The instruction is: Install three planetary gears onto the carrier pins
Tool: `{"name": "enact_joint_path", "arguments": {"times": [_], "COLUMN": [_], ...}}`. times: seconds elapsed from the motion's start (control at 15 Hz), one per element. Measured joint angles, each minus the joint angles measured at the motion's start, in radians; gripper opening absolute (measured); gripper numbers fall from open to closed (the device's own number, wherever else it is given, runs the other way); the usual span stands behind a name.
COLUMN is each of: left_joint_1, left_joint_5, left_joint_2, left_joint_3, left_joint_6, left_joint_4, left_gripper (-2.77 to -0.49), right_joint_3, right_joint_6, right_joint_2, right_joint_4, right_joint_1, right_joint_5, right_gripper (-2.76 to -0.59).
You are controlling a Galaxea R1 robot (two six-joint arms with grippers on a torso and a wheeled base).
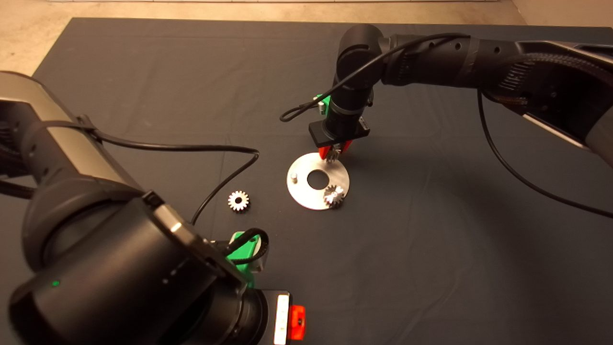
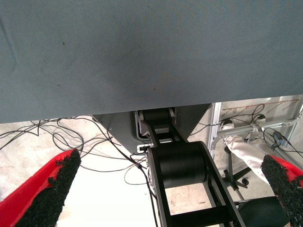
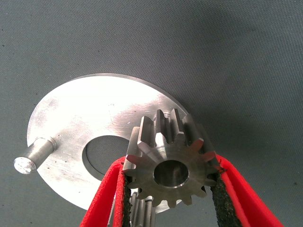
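Right gripper (image 1: pixel 334 152) over far rim of carrier disc (image 1: pixel 306 194), fingers (image 3: pixel 106 198) clamped on planetary gear (image 3: pixel 171 163), gear held above disc. Second gear (image 1: pixel 334 196) seated on pin at disc's near-right rim. Bare pin (image 1: pixel 295 177) on disc's left side. Third gear (image 1: pixel 238 200) flat on mat (image 1: pixel 431 239), left of disc, apart. Left gripper (image 2: pixel 170 189) parked near-left of disc, fingers spread wide, empty.
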Motion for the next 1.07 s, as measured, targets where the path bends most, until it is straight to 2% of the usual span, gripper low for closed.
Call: {"name": "enact_joint_path", "arguments": {"times": [1.07], "left_joint_1": [0.000], "left_joint_5": [0.000], "left_joint_2": [0.000], "left_joint_3": [0.000], "left_joint_6": [0.000], "left_joint_4": [0.000], "left_gripper": [-0.49], "right_joint_3": [0.013], "right_joint_6": [0.000], "right_joint_2": [0.001], "right_joint_4": [-0.001], "right_joint_1": [0.000], "right_joint_5": [-0.004], "right_gripper": [-2.41]}}
